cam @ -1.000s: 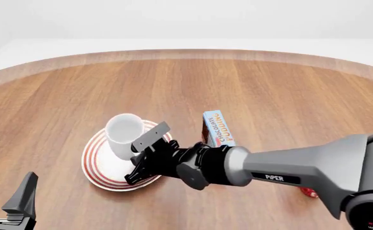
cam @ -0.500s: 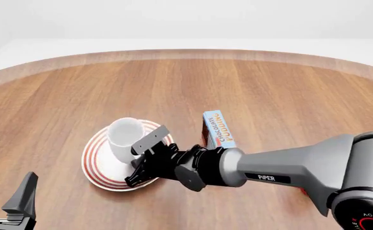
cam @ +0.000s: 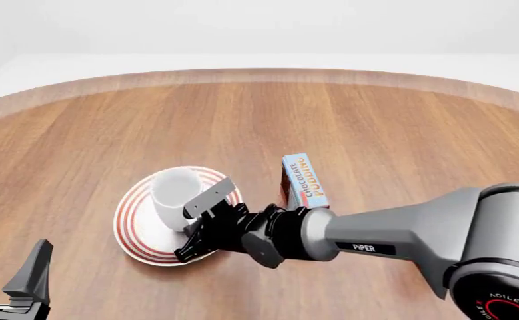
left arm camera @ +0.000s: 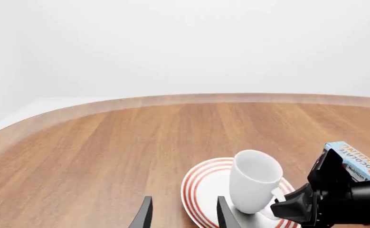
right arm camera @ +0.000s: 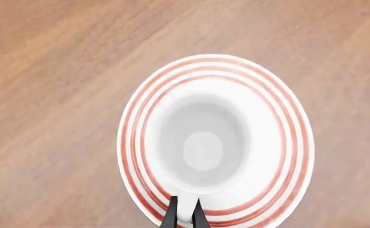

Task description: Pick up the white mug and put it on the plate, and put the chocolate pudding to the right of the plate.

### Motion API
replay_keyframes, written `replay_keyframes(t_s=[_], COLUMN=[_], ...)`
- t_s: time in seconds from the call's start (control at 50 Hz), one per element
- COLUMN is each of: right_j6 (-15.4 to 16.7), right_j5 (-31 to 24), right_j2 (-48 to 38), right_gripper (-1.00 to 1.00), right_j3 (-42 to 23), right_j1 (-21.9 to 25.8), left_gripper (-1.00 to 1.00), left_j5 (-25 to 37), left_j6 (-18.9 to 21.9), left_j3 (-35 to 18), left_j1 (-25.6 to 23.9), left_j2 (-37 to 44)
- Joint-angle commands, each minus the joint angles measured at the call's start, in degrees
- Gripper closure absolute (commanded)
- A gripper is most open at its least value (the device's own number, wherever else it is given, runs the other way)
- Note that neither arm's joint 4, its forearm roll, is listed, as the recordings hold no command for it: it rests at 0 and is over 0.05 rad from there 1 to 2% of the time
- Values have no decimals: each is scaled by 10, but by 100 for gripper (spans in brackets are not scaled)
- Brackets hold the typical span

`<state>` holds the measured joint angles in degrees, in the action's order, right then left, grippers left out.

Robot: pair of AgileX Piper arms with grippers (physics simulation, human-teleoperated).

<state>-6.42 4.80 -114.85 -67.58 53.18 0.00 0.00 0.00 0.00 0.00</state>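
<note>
Gripping the white mug (cam: 174, 195) by its handle, the right tool (cam: 208, 220) holds it tilted over the plate (cam: 134, 230). Chocolate pudding (cam: 304, 180) lies just right of the plate, beside the right arm. Left tool (cam: 10, 283) sits open, well apart.

a wooden table (cam: 375, 127) with a straight far edge sits before plain white walls.
</note>
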Motion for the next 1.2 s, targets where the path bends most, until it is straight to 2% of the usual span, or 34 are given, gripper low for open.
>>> replay_keyframes(t_s=[0.02,0.46,0.48,1.2], right_j6=[-5,-8,-6,-7], right_j5=[0,-4,-4,-3], right_j2=[-1,-4,-4,35], right_gripper=[100,100,-100,-100], right_j3=[-3,-5,-5,12], right_j1=[0,4,3,7], left_gripper=[-100,-100,-100,-100], left_j5=[0,0,0,0], left_j6=[0,0,0,0], left_j3=[0,0,0,0], left_j1=[0,0,0,0], left_j2=[0,0,0,0])
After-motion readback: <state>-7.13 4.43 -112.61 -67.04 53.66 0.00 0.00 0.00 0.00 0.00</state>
